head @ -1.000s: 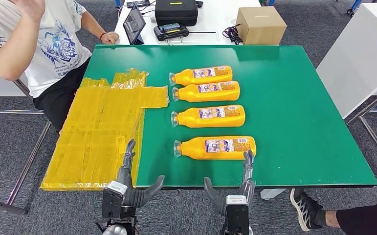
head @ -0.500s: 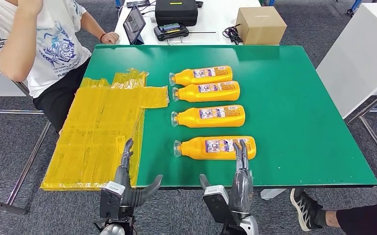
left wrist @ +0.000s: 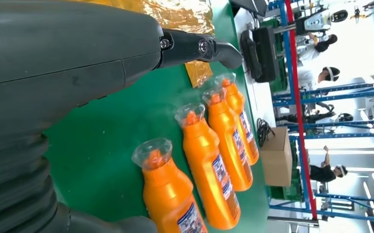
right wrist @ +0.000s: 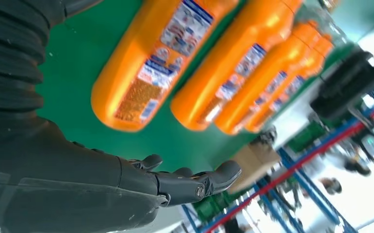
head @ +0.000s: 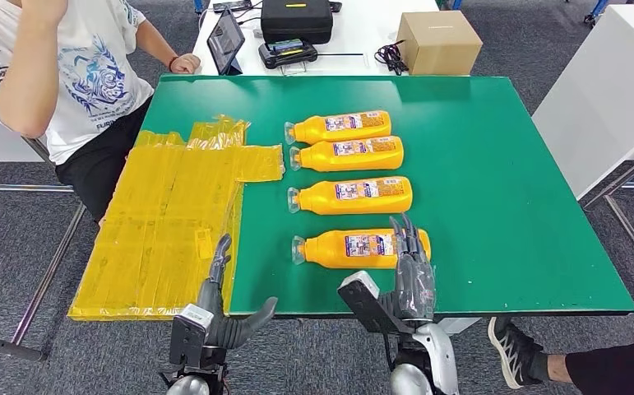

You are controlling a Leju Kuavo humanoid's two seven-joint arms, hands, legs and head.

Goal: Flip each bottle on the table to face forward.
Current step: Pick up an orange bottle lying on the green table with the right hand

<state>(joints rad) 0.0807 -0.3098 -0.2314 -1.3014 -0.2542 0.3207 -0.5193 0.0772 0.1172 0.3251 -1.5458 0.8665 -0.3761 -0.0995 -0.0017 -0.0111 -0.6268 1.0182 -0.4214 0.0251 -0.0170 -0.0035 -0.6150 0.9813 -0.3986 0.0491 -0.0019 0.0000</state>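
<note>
Right robot hand (head: 413,276) at the desk's near edge, fingers spread and extended over the base end of the nearest bottle (head: 361,248), holding nothing; whether the fingertips touch it I cannot tell. Left robot hand (head: 219,309) also apart-fingered and empty, hanging off the near edge beside the yellow sheet (head: 169,222).

Four orange bottles lie on their sides in a column from near edge toward far edge, caps toward the left edge, on the green desk (head: 494,181). Second bottle (head: 350,195) well apart from the nearest; the two far bottles (head: 342,140) almost touching.

Risk: the bottle is round and smooth, so a push at the base end alone would likely swing or roll it rather than turn it over; a roll away could carry it toward the second bottle. A late thumb closure may let it slip.

Views: the right wrist view shows the nearest bottle's label (right wrist: 163,63) close up. The left wrist view shows the clear caps (left wrist: 152,153) in line.
</note>
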